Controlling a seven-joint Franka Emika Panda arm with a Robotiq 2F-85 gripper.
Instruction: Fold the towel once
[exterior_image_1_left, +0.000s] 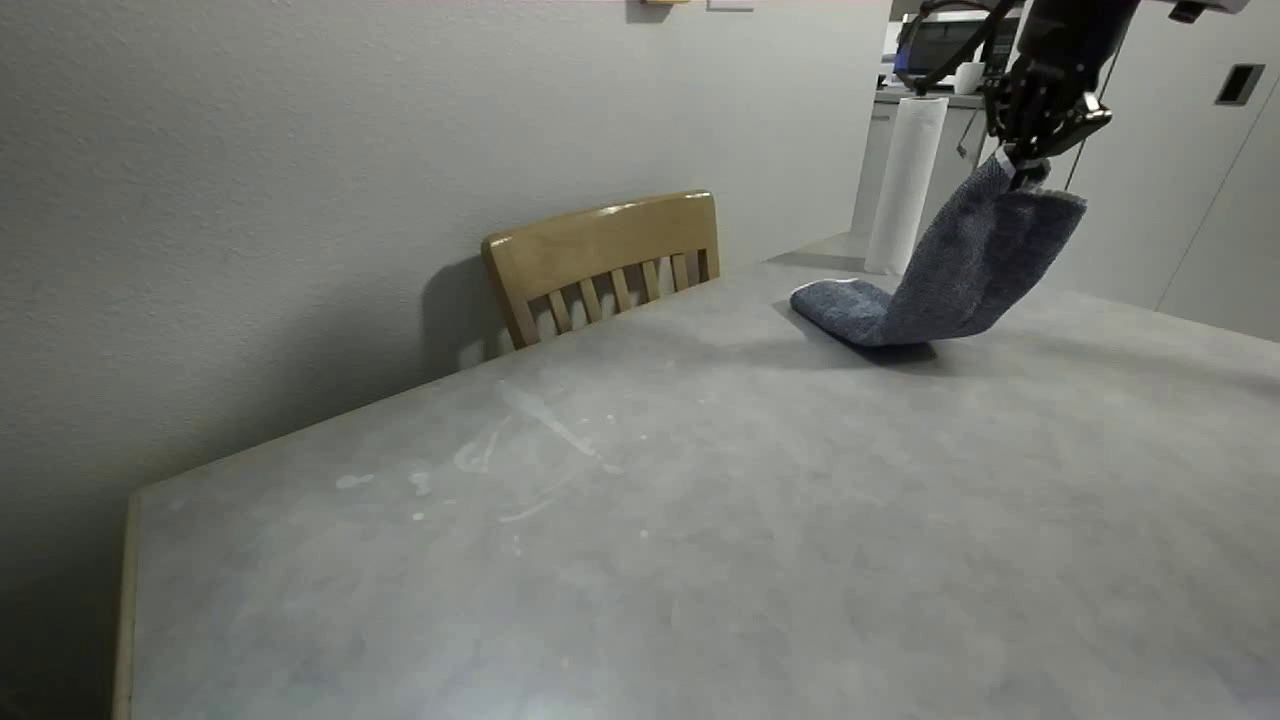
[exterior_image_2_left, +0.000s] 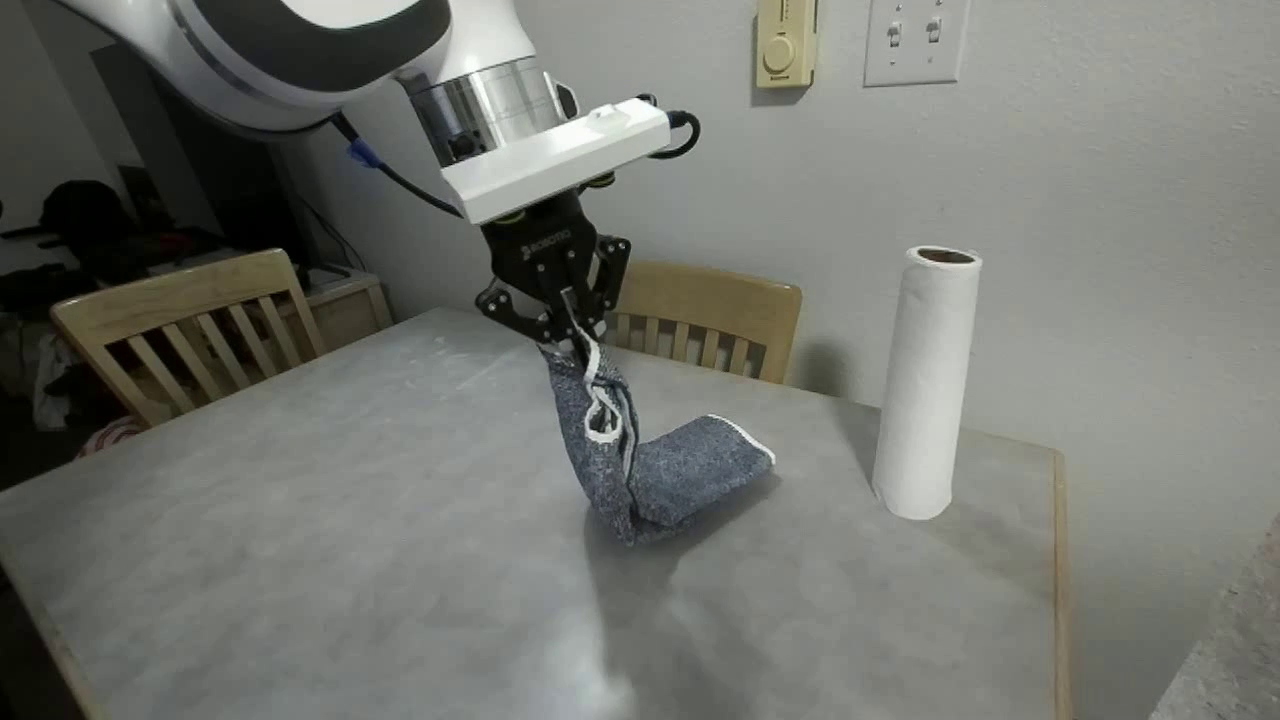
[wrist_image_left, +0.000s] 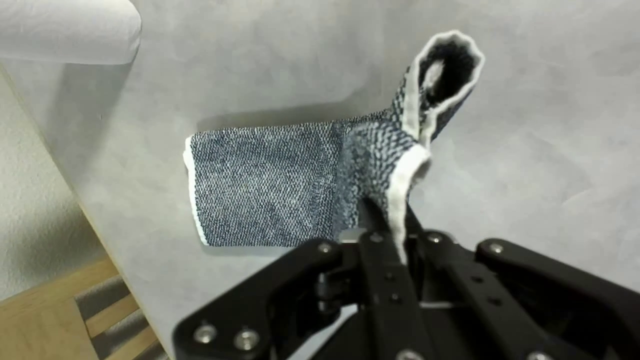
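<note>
Both my fingers (wrist_image_left: 377, 260), nearest in the wrist view, are closed on one white-edged end of the towel (wrist_image_left: 270, 185), pinching it up off the table (wrist_image_left: 550, 125). Its other end lies flat on the table, pointing towards the roll (exterior_image_2_left: 925, 385) but apart from it; between the two ends the towel bends upward. Beside my grip the raised edge gapes in a loop (wrist_image_left: 413, 95). By my judgement the fold is begun, not made: the raised part does not rest on the flat part. Left to do, I think: carry my end over, lay it down, let go. Whether the towel is already doubled lengthwise, I cannot tell
</note>
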